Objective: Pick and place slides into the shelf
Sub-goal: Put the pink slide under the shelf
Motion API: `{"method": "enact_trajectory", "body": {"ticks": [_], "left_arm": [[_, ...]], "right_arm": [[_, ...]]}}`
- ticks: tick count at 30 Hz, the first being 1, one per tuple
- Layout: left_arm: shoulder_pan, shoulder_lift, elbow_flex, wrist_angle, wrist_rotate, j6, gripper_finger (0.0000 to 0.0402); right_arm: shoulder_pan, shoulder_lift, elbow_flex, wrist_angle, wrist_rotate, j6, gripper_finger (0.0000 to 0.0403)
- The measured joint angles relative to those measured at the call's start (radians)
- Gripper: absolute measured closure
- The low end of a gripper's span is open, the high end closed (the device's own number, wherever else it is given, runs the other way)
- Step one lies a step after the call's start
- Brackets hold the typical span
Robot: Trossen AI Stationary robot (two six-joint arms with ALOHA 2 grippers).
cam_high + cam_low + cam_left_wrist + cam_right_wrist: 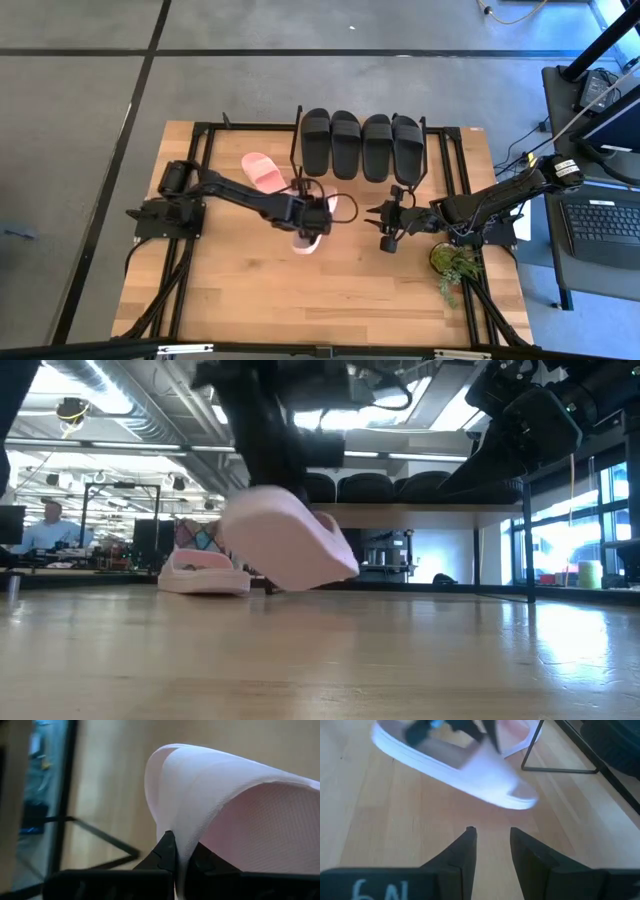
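Four black slides [362, 145] stand side by side on top of the shelf [430, 512] at the table's far side. One pink slide [262, 170] lies sole-down on the table, left of the shelf; the low view shows it too [205, 572]. My left gripper [312, 215] is shut on the other pink slide [290, 545] at mid-table, in front of the shelf. My right gripper [490, 840] is open and hovers just right of that slide, its fingers pointing at it [470, 770]. My left gripper pinches the pink slide's wide strap at its edge [176, 851]. One finger [162, 851] is outside the strap and the other [202, 860] is under it. The slide is lifted clear of the table and tilted, one end [335, 565] lower.
A small potted plant [455, 265] stands near the table's right near corner, beside the right arm. The shelf's thin black frame legs [560, 769] stand just beyond the held slide. A laptop [600, 225] sits on a stand off the table's right edge. Bare wood lies toward the near edge.
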Motion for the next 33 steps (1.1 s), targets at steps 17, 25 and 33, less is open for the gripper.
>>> {"method": "enact_trajectory", "body": {"ticks": [17, 25, 33], "left_arm": [[0.091, 0.073, 0.001, 0.047, -0.098, 0.001, 0.0361], [0.079, 0.073, 0.000, 0.042, -0.093, 0.008, 0.0332], [0.073, 0.072, 0.000, 0.044, -0.094, 0.000, 0.0260]], "right_arm": [[0.000, 0.000, 0.000, 0.004, 0.000, -0.002, 0.0282], [0.000, 0.000, 0.000, 0.004, 0.000, -0.001, 0.0282], [0.000, 0.000, 0.000, 0.004, 0.000, 0.000, 0.0282]]}}
